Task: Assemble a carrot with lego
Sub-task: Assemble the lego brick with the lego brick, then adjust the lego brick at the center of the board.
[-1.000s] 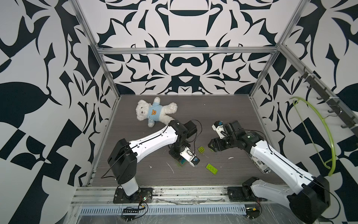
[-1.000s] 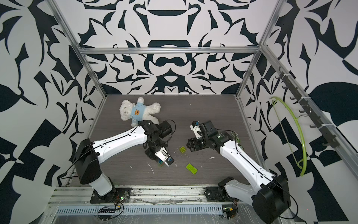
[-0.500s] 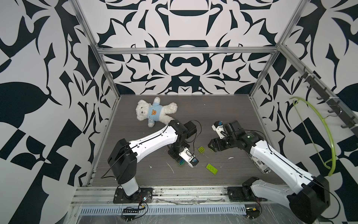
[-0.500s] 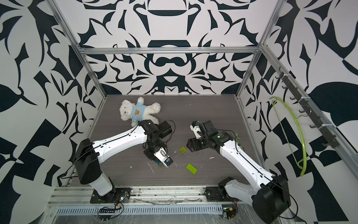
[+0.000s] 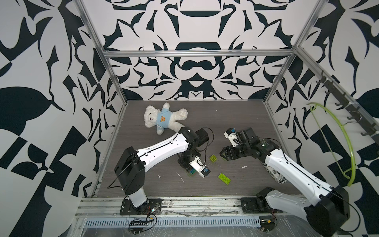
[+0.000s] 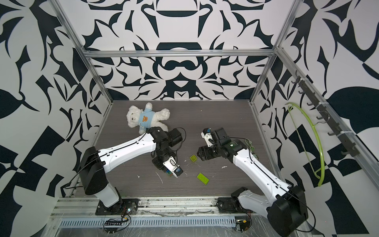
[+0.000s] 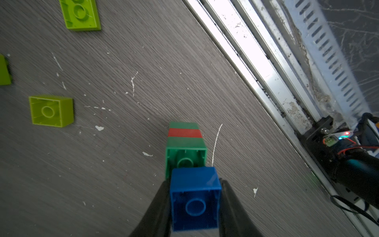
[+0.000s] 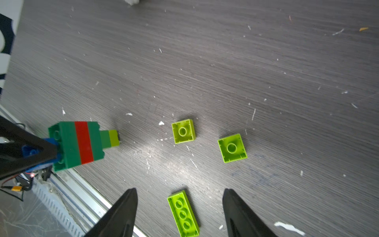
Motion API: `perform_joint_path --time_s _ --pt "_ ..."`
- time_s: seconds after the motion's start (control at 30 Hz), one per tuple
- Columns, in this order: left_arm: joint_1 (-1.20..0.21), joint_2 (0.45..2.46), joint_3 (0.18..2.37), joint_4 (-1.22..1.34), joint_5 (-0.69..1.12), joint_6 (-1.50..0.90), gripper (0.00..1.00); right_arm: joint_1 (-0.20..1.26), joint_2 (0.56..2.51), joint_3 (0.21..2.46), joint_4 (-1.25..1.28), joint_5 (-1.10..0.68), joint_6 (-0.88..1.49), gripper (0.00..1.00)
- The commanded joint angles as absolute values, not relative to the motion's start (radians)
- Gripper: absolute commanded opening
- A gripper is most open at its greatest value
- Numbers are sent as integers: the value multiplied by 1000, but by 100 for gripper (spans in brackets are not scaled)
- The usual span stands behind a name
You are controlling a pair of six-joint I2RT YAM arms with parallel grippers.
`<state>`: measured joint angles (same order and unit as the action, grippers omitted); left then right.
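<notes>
The carrot (image 8: 80, 143) is a partial stack: a blue brick (image 7: 194, 197), dark green bricks with a red stripe (image 7: 184, 133), and a narrow lime tip (image 8: 114, 137). It hangs tip down above the table near the front. My left gripper (image 7: 194, 203) is shut on the blue end, and only a green corner (image 5: 191, 173) shows under the wrist in a top view. Loose lime lego on the table: two square bricks (image 8: 183, 131) (image 8: 232, 148) and an oblong brick (image 8: 183, 213). My right gripper (image 8: 179, 205) hovers open and empty, the oblong brick seen between its fingers, untouched.
A white teddy bear (image 5: 162, 119) lies at the back left, next to the left arm's wrist. A printed white cylinder (image 5: 274, 174) lies under the right arm. The metal front rail (image 5: 184, 203) runs close to the carrot. A lime hanger (image 5: 346, 143) hangs on the right wall.
</notes>
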<state>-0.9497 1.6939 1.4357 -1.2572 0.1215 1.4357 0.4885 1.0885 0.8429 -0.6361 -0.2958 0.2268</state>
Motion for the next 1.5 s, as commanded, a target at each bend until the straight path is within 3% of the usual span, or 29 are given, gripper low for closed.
perform_joint_path --time_s 0.0,0.23,0.43,0.5,0.87,1.3,1.47 --pt "-925 1646 1490 -1294 195 1423 0 577 961 759 -462 -304 283 72" --pt "-816 1552 1488 -1331 232 1364 0 1033 817 479 11 67 297 77" --pt "-739 1481 1437 -1297 241 1319 0 1383 1057 369 400 441 151 79" --pt "-734 1468 1427 -1283 232 1320 0 1433 1168 382 493 499 111 79" --pt "-729 1486 1429 -1293 226 1321 0 1419 1455 385 835 576 83 82" --pt "-724 1500 1433 -1313 207 1301 0 1315 1568 337 1040 396 89 66" --pt "-724 1489 1418 -1313 205 1293 0 1284 1580 306 1084 345 79 64"
